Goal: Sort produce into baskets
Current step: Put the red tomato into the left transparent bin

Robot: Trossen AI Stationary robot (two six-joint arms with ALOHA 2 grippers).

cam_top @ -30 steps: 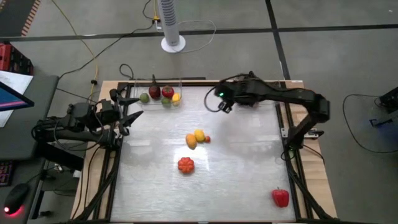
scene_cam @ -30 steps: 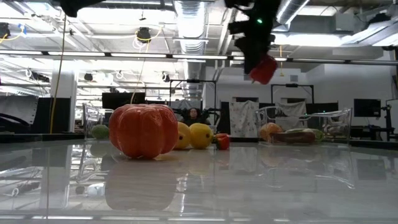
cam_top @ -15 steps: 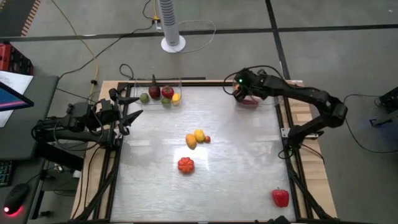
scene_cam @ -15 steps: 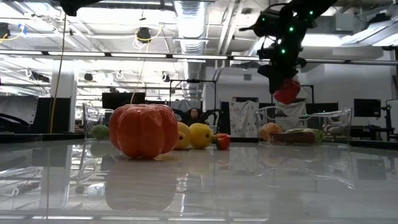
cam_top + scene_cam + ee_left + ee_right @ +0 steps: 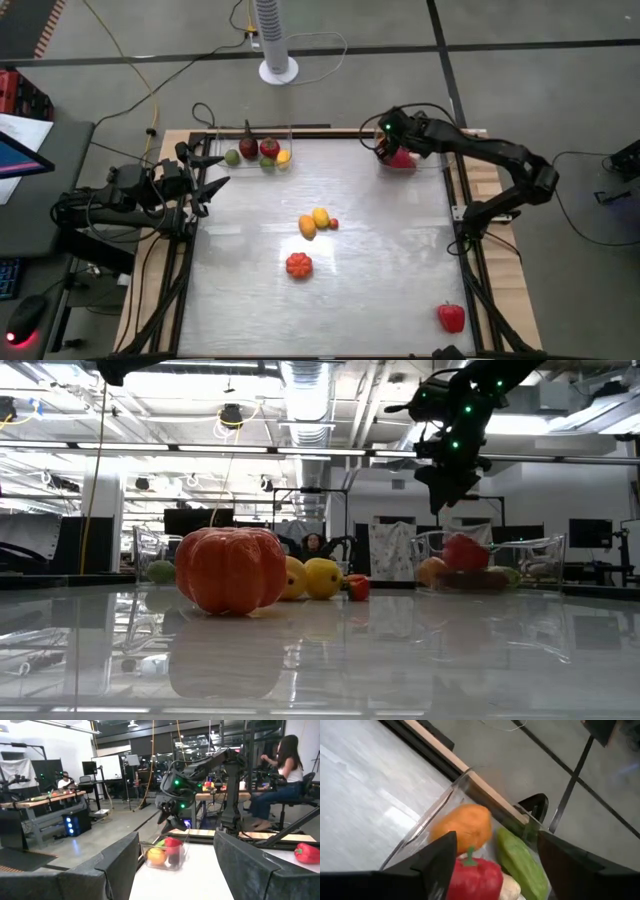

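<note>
My right gripper (image 5: pixel 386 141) hangs open and empty over the right clear basket (image 5: pixel 428 166) at the table's far right. A red pepper (image 5: pixel 475 879) lies in that basket beside an orange fruit (image 5: pixel 462 829) and a green cucumber (image 5: pixel 517 862). In the low view the pepper (image 5: pixel 463 550) rests in the basket below the gripper (image 5: pixel 446 488). My left gripper (image 5: pixel 215 172) waits open at the table's left edge. The left basket (image 5: pixel 285 132) at the far left holds several fruits.
On the table's middle lie an orange ribbed tomato (image 5: pixel 298 265), an orange fruit, a yellow lemon (image 5: pixel 314 222) and a small red piece (image 5: pixel 333 224). Another red pepper (image 5: pixel 451 318) lies near the front right corner. A white fan base (image 5: pixel 278 70) stands beyond the far edge.
My right gripper has carried the red pepper toward the table's far right, over the right basket, and has opened. The pepper has dropped from the fingers and lies in the basket.
</note>
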